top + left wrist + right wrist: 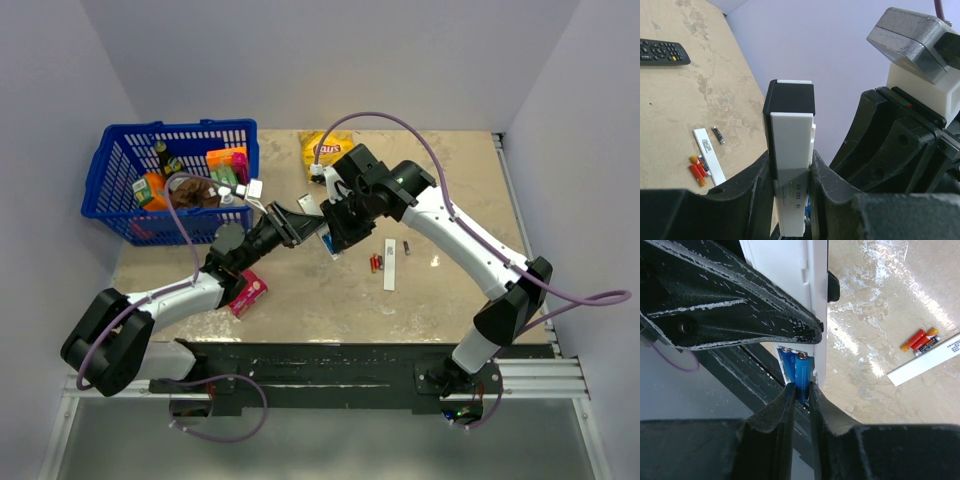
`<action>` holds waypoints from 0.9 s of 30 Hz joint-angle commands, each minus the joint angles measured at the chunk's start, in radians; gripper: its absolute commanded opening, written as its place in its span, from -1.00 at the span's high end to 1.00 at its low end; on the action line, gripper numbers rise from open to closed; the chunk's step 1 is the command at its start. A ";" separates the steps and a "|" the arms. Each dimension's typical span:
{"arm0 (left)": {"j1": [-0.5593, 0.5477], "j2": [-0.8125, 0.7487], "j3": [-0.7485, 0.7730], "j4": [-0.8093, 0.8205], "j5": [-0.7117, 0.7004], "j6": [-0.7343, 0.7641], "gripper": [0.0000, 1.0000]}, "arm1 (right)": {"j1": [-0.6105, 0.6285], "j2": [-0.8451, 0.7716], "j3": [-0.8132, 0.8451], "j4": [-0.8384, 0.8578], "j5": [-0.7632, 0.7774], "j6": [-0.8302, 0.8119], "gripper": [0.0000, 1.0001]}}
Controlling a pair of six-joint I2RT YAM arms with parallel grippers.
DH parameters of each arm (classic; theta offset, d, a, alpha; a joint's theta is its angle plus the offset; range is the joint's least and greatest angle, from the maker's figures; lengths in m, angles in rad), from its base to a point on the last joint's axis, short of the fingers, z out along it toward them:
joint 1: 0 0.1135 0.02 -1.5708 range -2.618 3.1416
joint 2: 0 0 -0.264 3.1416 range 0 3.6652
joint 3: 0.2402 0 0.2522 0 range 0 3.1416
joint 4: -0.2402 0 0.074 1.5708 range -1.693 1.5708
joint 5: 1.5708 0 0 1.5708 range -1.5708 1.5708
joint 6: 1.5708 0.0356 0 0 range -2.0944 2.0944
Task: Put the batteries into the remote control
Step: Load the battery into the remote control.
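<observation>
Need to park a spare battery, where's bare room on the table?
Bare: the near edge between the pink box and the white strip, and the far right corner beside the chips bag. Crowded: mid-table around the held remote control, and by the blue basket.

Jaws seemingly hide part of blue battery (pixel 803 372).

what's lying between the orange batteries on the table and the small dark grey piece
The white back strip lies between the orange batteries and the dark grey piece; the top and left wrist views show it.
</observation>
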 commanded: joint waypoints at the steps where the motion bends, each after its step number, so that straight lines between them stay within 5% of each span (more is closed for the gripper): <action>1: -0.010 -0.018 0.027 0.088 -0.024 -0.030 1.00 | 0.000 0.003 0.043 -0.024 0.005 0.000 0.54; 11: -0.010 -0.015 0.021 0.086 -0.037 -0.068 1.00 | 0.000 0.002 0.053 -0.027 0.020 -0.002 0.48; 19: -0.008 0.002 0.012 0.083 -0.037 -0.154 1.00 | 0.000 -0.001 0.053 -0.017 0.032 0.000 0.82; 27: -0.010 0.003 0.004 0.092 -0.041 -0.198 1.00 | 0.000 0.011 0.067 -0.007 0.051 0.011 0.82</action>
